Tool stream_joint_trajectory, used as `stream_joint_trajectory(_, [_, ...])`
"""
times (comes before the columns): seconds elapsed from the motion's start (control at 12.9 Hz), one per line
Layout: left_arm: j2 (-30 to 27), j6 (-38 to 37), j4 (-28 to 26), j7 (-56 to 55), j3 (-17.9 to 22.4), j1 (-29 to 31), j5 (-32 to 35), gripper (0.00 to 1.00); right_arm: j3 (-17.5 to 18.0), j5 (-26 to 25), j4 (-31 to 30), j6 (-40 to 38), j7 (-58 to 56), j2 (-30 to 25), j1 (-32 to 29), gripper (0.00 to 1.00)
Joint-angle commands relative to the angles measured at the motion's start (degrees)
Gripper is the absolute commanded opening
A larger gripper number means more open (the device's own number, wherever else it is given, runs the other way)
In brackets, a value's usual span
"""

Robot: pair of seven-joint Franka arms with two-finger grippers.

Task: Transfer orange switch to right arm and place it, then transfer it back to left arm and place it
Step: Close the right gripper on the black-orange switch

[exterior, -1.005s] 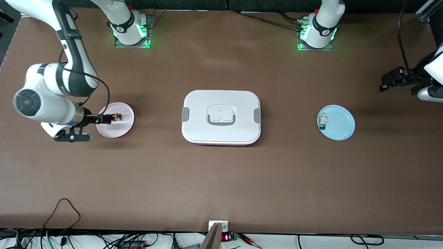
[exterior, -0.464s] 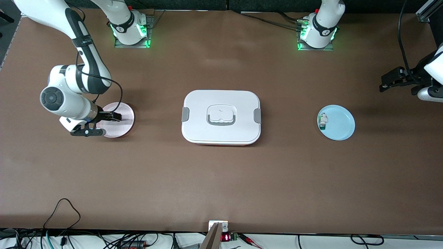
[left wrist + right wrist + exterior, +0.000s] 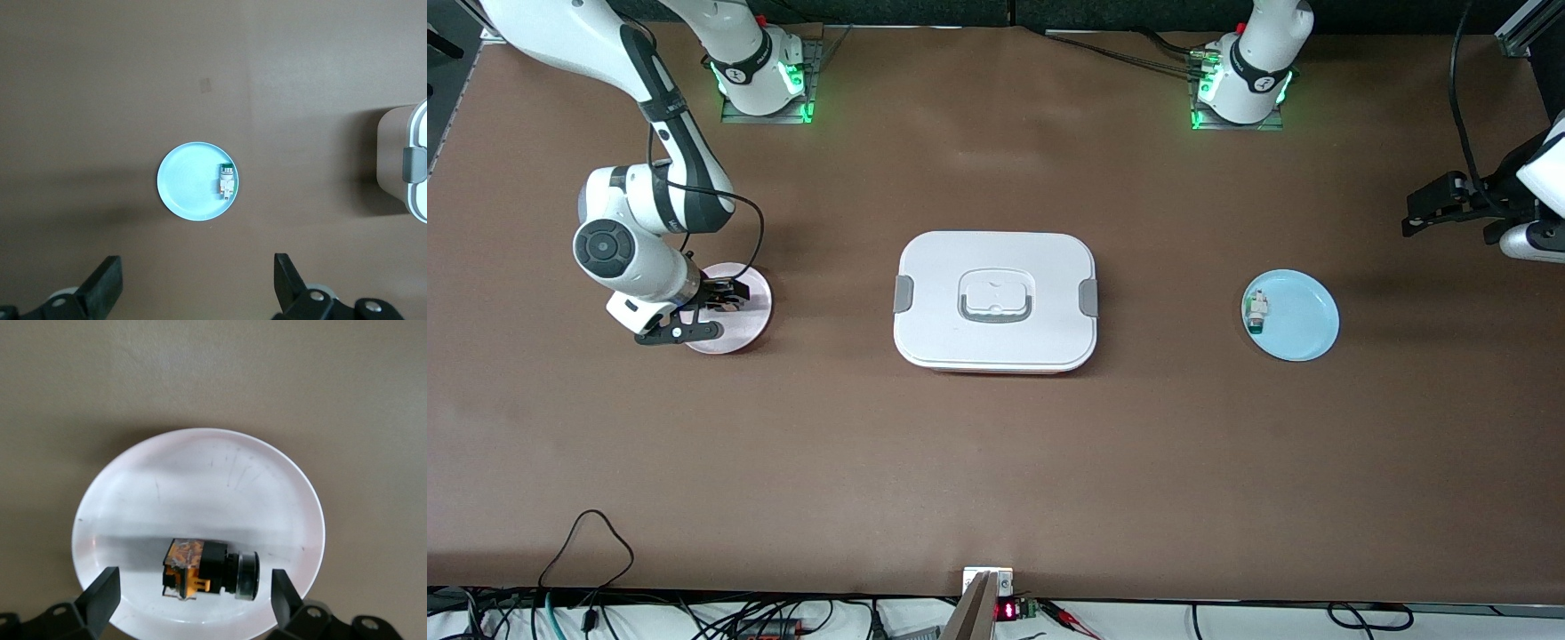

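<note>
The right gripper (image 3: 725, 296) hangs low over the pink plate (image 3: 751, 324) at the right arm's end of the desk (image 3: 996, 462), its jaws spread wide and holding nothing. In the right wrist view the orange switch (image 3: 208, 569) lies on its side on the pink plate (image 3: 200, 473), between the two open fingers (image 3: 100, 595) and apart from both. The left gripper (image 3: 1449, 209) waits high at the left arm's end of the desk, its jaws also wide open and empty; in the left wrist view the blue plate (image 3: 187, 190) lies well below it, with a small white-and-green component (image 3: 226, 181) resting at the plate's edge. The box (image 3: 996, 300), lid on and side clips in place, sits on the desk between the two plates, well apart from both grippers.
</note>
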Motion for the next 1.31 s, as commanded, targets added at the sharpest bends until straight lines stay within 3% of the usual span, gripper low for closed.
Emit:
stream_joint_trajectory(0.0, [-0.2,-0.9,0.8,0.0,0.0,0.1,-0.4,1.0,0.1,-1.6,-1.7,2.1,0.4,-0.2,-0.6,1.0])
stream_joint_trajectory(0.39, [-0.2,-0.9,0.8,0.0,0.0,0.1,-0.4,1.0,0.1,-1.6,-3.9,7.2,-0.6,1.7,-2.1,1.0])
stream_joint_trajectory(1.24, [-0.2,-0.9,0.8,0.3,0.0,0.6,-0.6,1.0,0.2,-1.6,-5.1,7.7,-0.7,2.5,-1.9,1.0])
